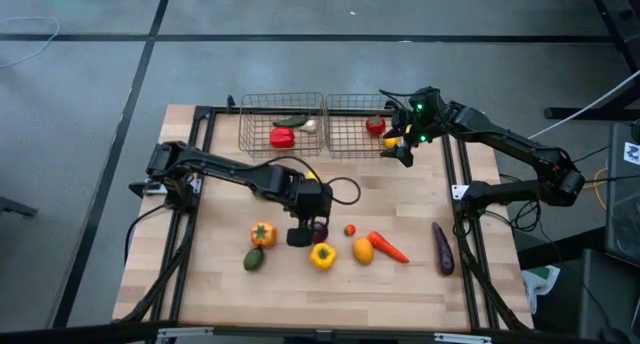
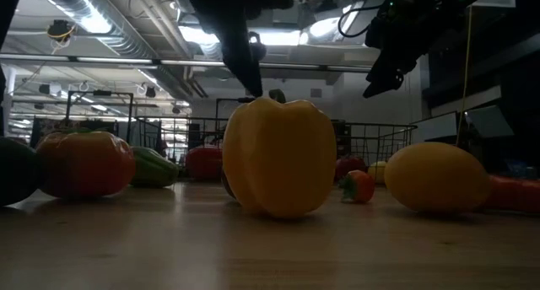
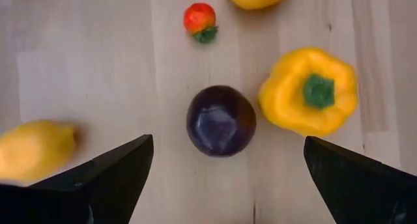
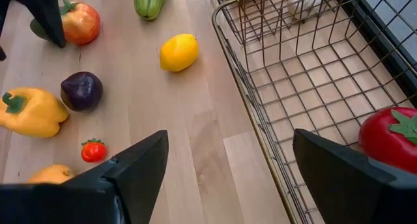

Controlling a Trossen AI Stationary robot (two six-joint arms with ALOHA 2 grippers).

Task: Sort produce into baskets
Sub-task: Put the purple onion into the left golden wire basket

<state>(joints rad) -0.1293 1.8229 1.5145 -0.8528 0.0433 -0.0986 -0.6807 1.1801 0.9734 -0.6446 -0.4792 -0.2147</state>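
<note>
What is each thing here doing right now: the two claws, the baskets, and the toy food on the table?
Left gripper: open, above the purple onion, holding nothing.
Right gripper: open, empty, over the right basket's edge.
Right basket: holds a red tomato.
Left basket: holds a red pepper and other pieces.
Yellow pepper: loose on the table.
Eggplant: lying on the table.

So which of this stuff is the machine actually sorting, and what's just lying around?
Part of the job:
- left basket and right basket
- purple onion, under the open left gripper
- yellow pepper, small tomato, lemon, carrot, eggplant
- big tomato already in the right basket, by the open right gripper

Just lying about:
- black cable on the table
</note>
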